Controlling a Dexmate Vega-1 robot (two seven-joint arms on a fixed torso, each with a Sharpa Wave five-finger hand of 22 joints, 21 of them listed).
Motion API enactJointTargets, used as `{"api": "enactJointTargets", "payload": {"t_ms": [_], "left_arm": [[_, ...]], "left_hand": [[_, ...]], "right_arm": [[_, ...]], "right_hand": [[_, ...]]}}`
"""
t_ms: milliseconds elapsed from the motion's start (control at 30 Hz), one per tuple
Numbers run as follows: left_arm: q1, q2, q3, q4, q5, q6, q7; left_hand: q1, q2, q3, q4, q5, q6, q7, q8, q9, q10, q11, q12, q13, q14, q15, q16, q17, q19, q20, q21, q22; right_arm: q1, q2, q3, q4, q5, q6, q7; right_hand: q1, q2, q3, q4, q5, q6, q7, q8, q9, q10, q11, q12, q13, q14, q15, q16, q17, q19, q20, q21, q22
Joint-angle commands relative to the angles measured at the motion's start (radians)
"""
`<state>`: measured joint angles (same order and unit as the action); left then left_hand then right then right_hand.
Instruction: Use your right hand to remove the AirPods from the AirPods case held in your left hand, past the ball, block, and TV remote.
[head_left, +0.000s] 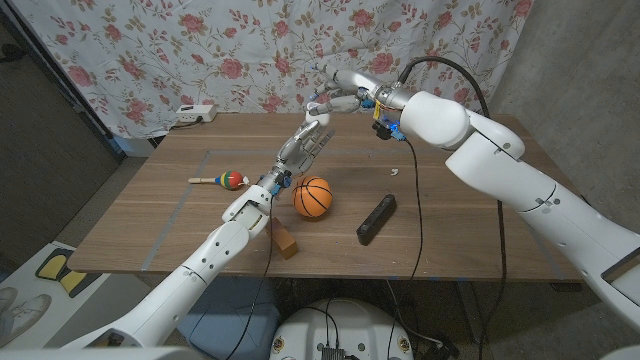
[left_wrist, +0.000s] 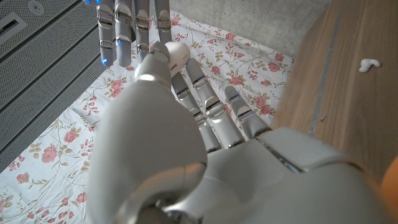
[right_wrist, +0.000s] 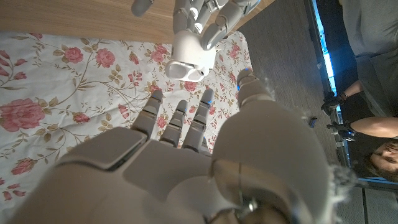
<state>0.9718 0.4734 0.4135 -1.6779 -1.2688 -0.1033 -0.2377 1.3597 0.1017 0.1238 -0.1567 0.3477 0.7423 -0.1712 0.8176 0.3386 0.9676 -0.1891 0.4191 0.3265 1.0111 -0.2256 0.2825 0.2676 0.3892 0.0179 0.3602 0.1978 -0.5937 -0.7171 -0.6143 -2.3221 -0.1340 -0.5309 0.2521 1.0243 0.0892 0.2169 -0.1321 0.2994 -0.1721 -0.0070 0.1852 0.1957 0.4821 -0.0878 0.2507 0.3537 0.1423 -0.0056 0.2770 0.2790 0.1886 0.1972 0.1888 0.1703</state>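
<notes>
My left hand (head_left: 303, 147) is raised over the middle of the table and holds the white AirPods case (head_left: 321, 119) in its fingertips. The case (right_wrist: 189, 53) is open, its sockets facing my right hand (right_wrist: 186, 162). My right hand (head_left: 335, 88) hovers just beyond and above the case with its fingers spread and nothing in them; its fingertips (left_wrist: 127, 31) hang close over the case (left_wrist: 178, 55). One white AirPod (head_left: 393, 171) lies on the table to the right. The orange ball (head_left: 313, 197), wooden block (head_left: 286, 240) and black TV remote (head_left: 376, 218) lie nearer the front edge.
A small colourful toy (head_left: 225, 180) lies left of the ball. A white power strip (head_left: 195, 113) sits at the table's far left edge, before a floral cloth. A person (right_wrist: 373, 143) is beside the table.
</notes>
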Motion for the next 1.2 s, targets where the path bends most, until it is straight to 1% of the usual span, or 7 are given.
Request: {"api": "enactJointTargets", "payload": {"t_ms": [33, 100, 167, 200, 500, 800, 1200], "left_arm": [[0.002, 0.007, 0.003, -0.006, 0.001, 0.010, -0.003], [0.004, 0.006, 0.002, -0.007, -0.001, 0.008, -0.005], [0.002, 0.006, 0.003, -0.004, 0.004, 0.004, -0.012], [0.005, 0.005, 0.002, -0.009, 0.002, 0.004, -0.006], [0.011, 0.003, 0.003, -0.014, -0.003, 0.005, -0.004], [0.011, 0.004, 0.003, -0.012, 0.001, 0.000, -0.011], [0.011, 0.004, 0.005, -0.017, 0.004, -0.001, -0.007]], "left_hand": [[0.029, 0.033, 0.005, 0.002, 0.002, 0.005, 0.002, 0.007, -0.001, -0.001, -0.003, 0.008, 0.291, 0.018, -0.017, 0.002, 0.002, -0.005, -0.001, 0.002, 0.002], [0.029, 0.033, 0.005, 0.002, 0.002, 0.003, 0.000, 0.006, -0.001, -0.002, -0.003, 0.008, 0.291, 0.018, -0.017, 0.002, 0.002, -0.005, -0.001, 0.003, 0.002], [0.029, 0.034, 0.005, 0.002, 0.002, 0.002, 0.003, 0.006, -0.001, -0.003, -0.003, 0.006, 0.290, 0.018, -0.017, 0.002, 0.003, -0.005, -0.001, 0.003, 0.002], [0.029, 0.034, 0.005, 0.002, 0.002, 0.002, 0.002, 0.006, -0.001, -0.002, -0.003, 0.007, 0.290, 0.017, -0.017, 0.002, 0.003, -0.005, -0.001, 0.003, 0.002], [0.029, 0.034, 0.005, 0.002, 0.001, 0.004, 0.002, 0.006, -0.002, -0.003, -0.003, 0.006, 0.291, 0.017, -0.017, 0.002, 0.003, -0.006, -0.001, 0.003, 0.002], [0.029, 0.034, 0.006, 0.002, 0.001, 0.004, 0.002, 0.007, -0.001, -0.002, -0.003, 0.006, 0.292, 0.016, -0.017, 0.002, 0.004, -0.006, -0.002, 0.004, 0.001], [0.029, 0.034, 0.006, 0.002, 0.000, 0.004, 0.003, 0.008, -0.002, -0.003, -0.003, 0.005, 0.293, 0.015, -0.017, 0.003, 0.005, -0.007, -0.001, 0.005, 0.001]], "right_arm": [[0.014, 0.008, -0.012, 0.009, -0.011, -0.023, 0.018], [0.017, 0.010, -0.013, 0.010, -0.012, -0.028, 0.022], [0.017, 0.010, -0.014, 0.010, -0.013, -0.029, 0.022], [0.019, 0.010, -0.015, 0.010, -0.014, -0.034, 0.025], [0.023, 0.012, -0.022, 0.017, -0.023, -0.045, 0.027], [0.020, 0.009, -0.026, 0.014, -0.033, -0.050, 0.029], [0.017, 0.002, -0.030, 0.016, -0.045, -0.040, 0.035]], "right_hand": [[-0.023, 0.015, 0.000, 0.016, 0.006, -0.009, -0.012, 0.008, -0.001, -0.001, 0.000, -0.008, -0.005, -0.009, -0.008, -0.002, 0.001, -0.008, -0.015, -0.002, 0.002], [-0.013, 0.017, 0.005, 0.006, 0.010, -0.010, -0.002, 0.009, -0.002, 0.001, 0.004, -0.011, -0.009, -0.007, -0.001, -0.002, -0.004, -0.003, -0.004, 0.001, 0.001], [-0.011, 0.017, 0.006, 0.004, 0.011, -0.010, -0.002, 0.009, -0.002, 0.000, 0.004, -0.013, -0.011, -0.009, -0.001, -0.004, -0.006, -0.004, -0.005, 0.001, 0.001], [-0.014, 0.021, 0.007, 0.006, 0.012, -0.009, -0.012, 0.010, -0.002, -0.003, 0.000, -0.017, -0.013, -0.013, -0.008, -0.005, -0.007, -0.009, -0.017, -0.001, 0.001], [-0.046, 0.045, 0.004, 0.028, 0.016, -0.008, -0.007, 0.012, -0.002, -0.003, 0.006, -0.023, -0.019, -0.017, -0.005, -0.004, -0.005, -0.007, -0.016, 0.001, 0.001], [-0.055, 0.047, 0.002, 0.031, 0.016, 0.000, -0.004, 0.015, -0.003, 0.011, 0.007, -0.021, -0.023, -0.012, -0.002, -0.001, -0.008, -0.003, -0.019, 0.003, 0.001], [-0.052, 0.055, 0.007, 0.023, 0.016, 0.021, -0.019, 0.021, -0.004, 0.050, -0.025, -0.014, -0.030, 0.000, -0.020, 0.004, -0.015, 0.005, -0.036, 0.006, 0.001]]}}
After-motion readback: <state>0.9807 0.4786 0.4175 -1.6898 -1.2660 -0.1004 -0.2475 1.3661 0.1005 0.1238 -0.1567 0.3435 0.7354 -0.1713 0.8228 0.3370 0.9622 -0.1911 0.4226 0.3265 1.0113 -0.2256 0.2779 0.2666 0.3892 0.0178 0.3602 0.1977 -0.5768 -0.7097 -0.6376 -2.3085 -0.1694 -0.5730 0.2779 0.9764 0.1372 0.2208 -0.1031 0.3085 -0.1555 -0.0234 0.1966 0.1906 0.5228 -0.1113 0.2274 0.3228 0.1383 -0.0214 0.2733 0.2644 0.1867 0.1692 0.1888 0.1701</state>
